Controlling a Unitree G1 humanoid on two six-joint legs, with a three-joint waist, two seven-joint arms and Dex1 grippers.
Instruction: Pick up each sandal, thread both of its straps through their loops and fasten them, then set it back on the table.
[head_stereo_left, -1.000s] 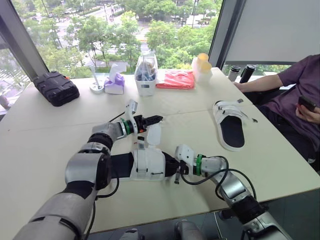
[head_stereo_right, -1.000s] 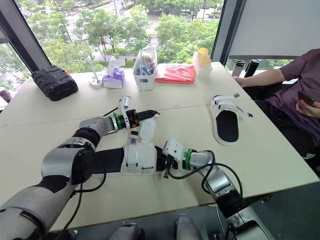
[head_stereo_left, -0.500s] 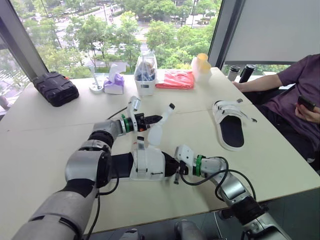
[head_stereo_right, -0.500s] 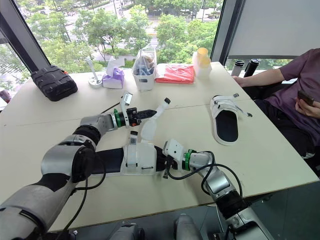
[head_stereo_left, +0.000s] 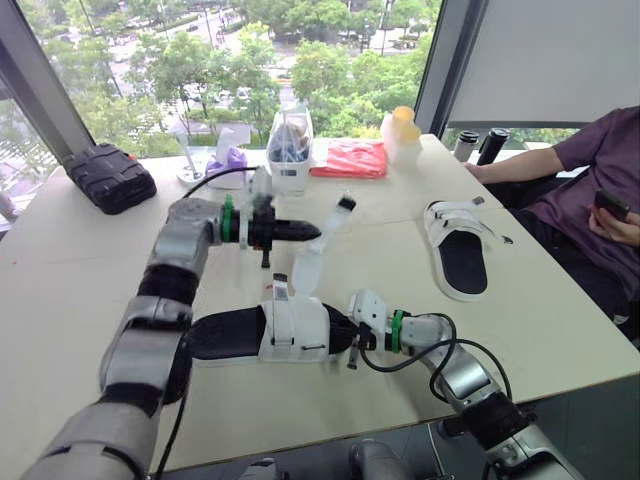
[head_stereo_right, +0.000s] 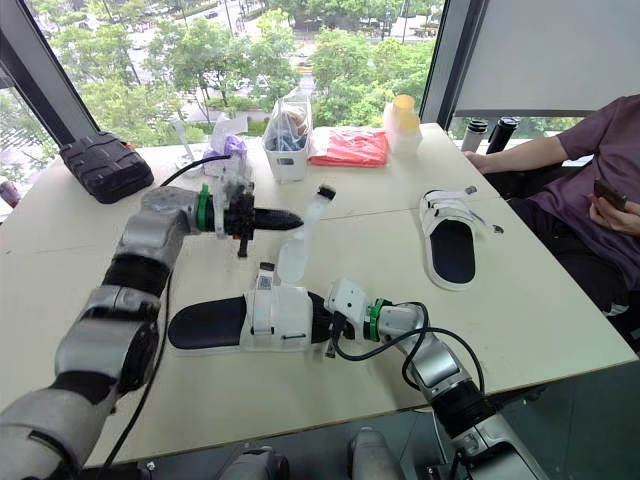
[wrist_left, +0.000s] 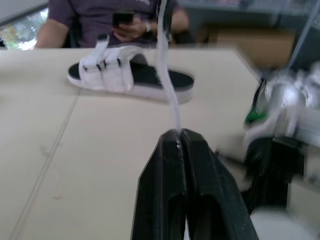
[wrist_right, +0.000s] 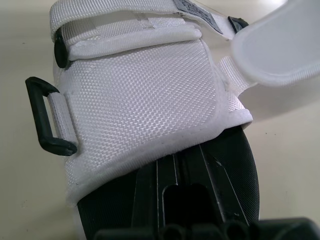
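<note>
Left gripper: fingers pressed together, pinching white strap of near sandal, strap held raised toward 12 o'clock above sandal. Right gripper at sandal's toe end, against black sole; its grip cannot be told. Sandal lies flat on table at 6 o'clock. Black loop at upper's edge. Small label on fastened strap, writing unreadable. Second sandal at 2 o'clock, well apart.

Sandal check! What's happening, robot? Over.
Left gripper shut on strap, raised above near sandal. Right gripper at its toe end. Nothing in the way.
</note>
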